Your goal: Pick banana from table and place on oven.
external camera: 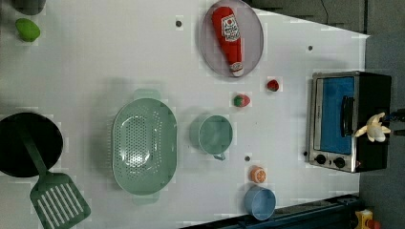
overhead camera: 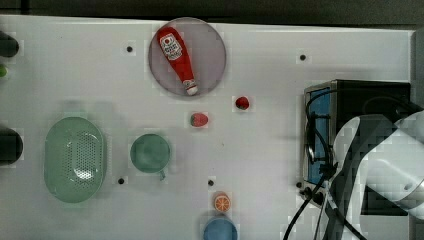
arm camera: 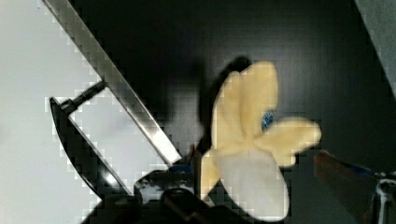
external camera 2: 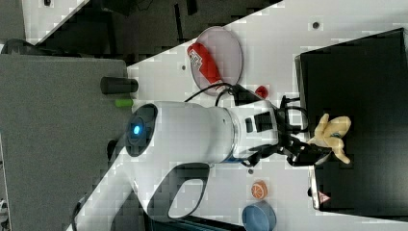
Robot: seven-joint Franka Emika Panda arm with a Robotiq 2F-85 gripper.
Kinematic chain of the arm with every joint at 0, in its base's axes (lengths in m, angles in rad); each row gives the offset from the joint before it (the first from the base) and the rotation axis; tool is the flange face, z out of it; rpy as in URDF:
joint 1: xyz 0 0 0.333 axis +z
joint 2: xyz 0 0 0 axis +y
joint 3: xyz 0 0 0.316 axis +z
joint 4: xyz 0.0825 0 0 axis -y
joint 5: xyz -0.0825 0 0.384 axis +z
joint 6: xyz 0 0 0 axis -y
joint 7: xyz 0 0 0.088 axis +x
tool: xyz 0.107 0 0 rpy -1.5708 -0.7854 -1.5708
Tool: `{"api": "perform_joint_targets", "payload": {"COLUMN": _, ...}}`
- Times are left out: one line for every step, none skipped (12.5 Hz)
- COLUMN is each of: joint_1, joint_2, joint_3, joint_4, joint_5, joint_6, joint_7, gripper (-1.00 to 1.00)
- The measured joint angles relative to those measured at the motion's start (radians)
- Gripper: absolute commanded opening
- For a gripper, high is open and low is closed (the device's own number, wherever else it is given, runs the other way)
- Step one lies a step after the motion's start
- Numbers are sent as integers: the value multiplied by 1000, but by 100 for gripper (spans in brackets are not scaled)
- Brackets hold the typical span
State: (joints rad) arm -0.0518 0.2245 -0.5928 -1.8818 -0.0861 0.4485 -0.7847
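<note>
The peeled pale yellow banana [external camera 2: 332, 132] lies on the black top of the oven [external camera 2: 356, 86], near the top's front edge. In the left view the banana [external camera: 375, 129] sits to the right of the blue glass door of the oven [external camera: 334, 119]. My gripper [external camera 2: 315, 153] is right at the banana, and its jaws stand open. In the wrist view the banana [arm camera: 252, 149] lies between the spread fingers of the gripper [arm camera: 271, 179], and one finger [arm camera: 345, 179] is clearly apart from it. In the top view my arm [overhead camera: 385, 160] covers the oven's top [overhead camera: 360, 100]. The white table [overhead camera: 100, 75] lies beyond.
A ketchup bottle [overhead camera: 177, 57] lies on a grey plate [overhead camera: 210, 55]. On the table are two red fruits [overhead camera: 199, 119], an orange slice [overhead camera: 222, 202], a blue cup [overhead camera: 220, 230], a green cup [overhead camera: 150, 152] and a green colander [overhead camera: 75, 159]. A black pan [external camera: 26, 143] and a green spatula [external camera: 59, 200] lie at the left view's left.
</note>
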Motion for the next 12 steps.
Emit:
{"api": "perform_joint_targets", "payload": {"joint_1": 0, "joint_2": -4, "joint_3": -1, "joint_4": 7, "joint_5": 0, "joint_6": 5, "joint_7": -1, "gripper": 100}}
{"api": "perform_joint_targets", "payload": {"joint_1": -7, "joint_2": -15, "joint_3": 7, "joint_4": 5, "joint_5": 1, "joint_6": 15, "joint_7": -2, "gripper": 100}}
{"api": "perform_joint_targets", "payload": {"joint_1": -5, "joint_2": -21, "joint_3": 4, "joint_4": 5, "joint_5": 0, "joint_6": 23, "joint_7": -2, "gripper": 100}}
{"api": "perform_joint_targets", "payload": {"joint_1": -3, "joint_2": -21, "joint_3": 5, "joint_4": 17, "joint_5": 0, "joint_6": 16, "joint_7": -3, "gripper": 100}}
{"api": "perform_joint_targets", "payload": {"joint_1": -1, "joint_2": -22, "joint_3": 14, "joint_4": 38, "joint_5": 0, "joint_6": -7, "joint_7": -8, "gripper": 100}}
{"api": "perform_joint_targets", "payload": {"joint_1": 0, "joint_2": -23, "joint_3": 31, "joint_4": 65, "joint_5": -1, "joint_6": -41, "joint_7": -14, "gripper": 100}}
{"api": "perform_joint_targets", "payload": {"joint_1": 6, "joint_2": -28, "joint_3": 49, "joint_4": 91, "joint_5": 6, "joint_6": -88, "joint_7": -16, "gripper": 100}}
{"api": "perform_joint_targets", "payload": {"joint_1": 16, "joint_2": -41, "joint_3": 71, "joint_4": 115, "joint_5": 29, "joint_6": -173, "joint_7": -16, "gripper": 100}}
{"api": "perform_joint_targets", "payload": {"joint_1": 24, "joint_2": -78, "joint_3": 107, "joint_4": 112, "joint_5": 30, "joint_6": -234, "joint_7": -7, "gripper": 100}}
{"api": "perform_joint_targets", "payload": {"joint_1": 37, "joint_2": -128, "joint_3": 151, "joint_4": 95, "joint_5": 19, "joint_6": -256, "joint_7": 25, "gripper": 100}}
{"api": "perform_joint_targets", "payload": {"joint_1": 39, "joint_2": -171, "joint_3": 213, "joint_4": 91, "joint_5": 20, "joint_6": -260, "joint_7": 80, "gripper": 100}}
{"api": "perform_joint_targets", "payload": {"joint_1": 41, "joint_2": -196, "joint_3": 275, "joint_4": 111, "joint_5": 26, "joint_6": -260, "joint_7": 168, "gripper": 100}}
